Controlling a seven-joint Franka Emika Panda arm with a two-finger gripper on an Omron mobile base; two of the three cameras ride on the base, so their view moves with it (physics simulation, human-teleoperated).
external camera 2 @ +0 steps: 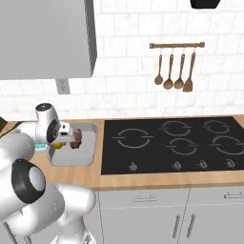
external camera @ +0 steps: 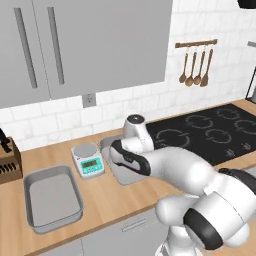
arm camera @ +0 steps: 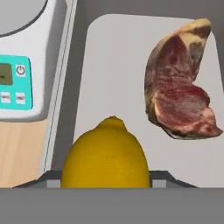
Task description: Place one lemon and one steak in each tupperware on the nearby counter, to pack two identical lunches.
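My fingers (arm camera: 105,186) clamped on lemon (arm camera: 105,155), one either side, lemon between them over tupperware (arm camera: 118,52). Steak (arm camera: 180,81) lies flat in same tupperware, ahead and right of fingers, apart from lemon. Kitchen scale (arm camera: 24,65) just left of fingers, outside tupperware rim, on wooden surface (arm camera: 22,153). Second tupperware (external camera: 52,197) further left past scale, nothing inside it. Stovetop (external camera 2: 174,143) right of tupperware.

Lemon (arm camera: 105,154) between gripper (arm camera: 105,181) fingers over tupperware (arm camera: 113,57); steak (arm camera: 179,83) inside at 2 o'clock from lemon; scale (arm camera: 22,65) outside at 10 o'clock, on counter (arm camera: 22,153).
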